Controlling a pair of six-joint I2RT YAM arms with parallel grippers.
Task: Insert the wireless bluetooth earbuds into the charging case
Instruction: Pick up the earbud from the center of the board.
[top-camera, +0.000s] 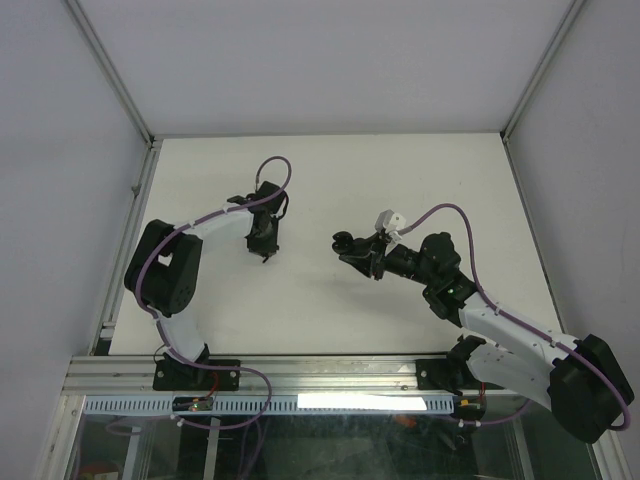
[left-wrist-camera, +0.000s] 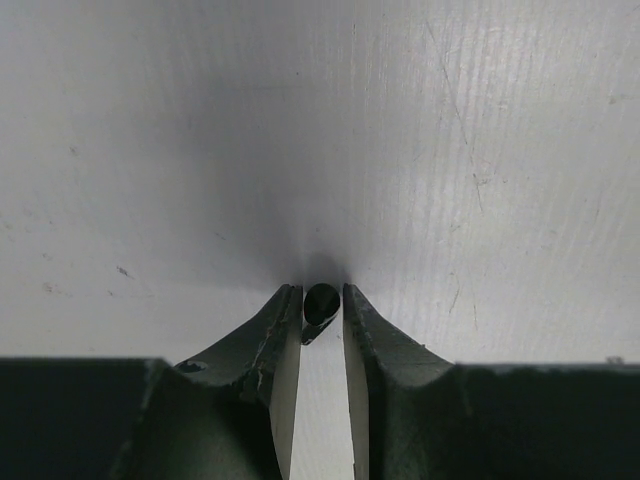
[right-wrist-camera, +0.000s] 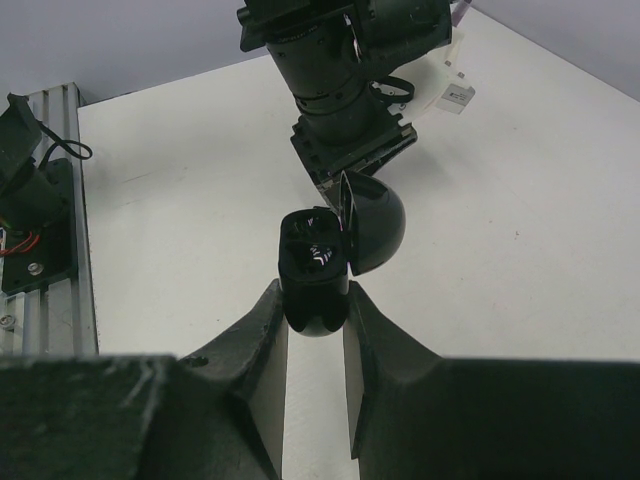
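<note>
A small black earbud (left-wrist-camera: 322, 302) lies on the white table between the fingertips of my left gripper (left-wrist-camera: 322, 295), which is closed in on both its sides. From above, the left gripper (top-camera: 265, 255) points down at the table left of centre and hides all but the tip of the earbud. My right gripper (right-wrist-camera: 315, 300) is shut on the black charging case (right-wrist-camera: 315, 275), holding it by its lower body above the table. The case's domed lid (right-wrist-camera: 378, 228) is swung open to the right, and the cavity faces the left arm. From above, the case (top-camera: 346, 241) hangs right of centre.
The left arm's wrist and camera housing (right-wrist-camera: 340, 90) stand just beyond the open case. An aluminium rail (top-camera: 300, 375) with the arm bases runs along the near edge. Grey walls (top-camera: 60, 150) enclose the white table (top-camera: 330, 180) on both sides and at the back.
</note>
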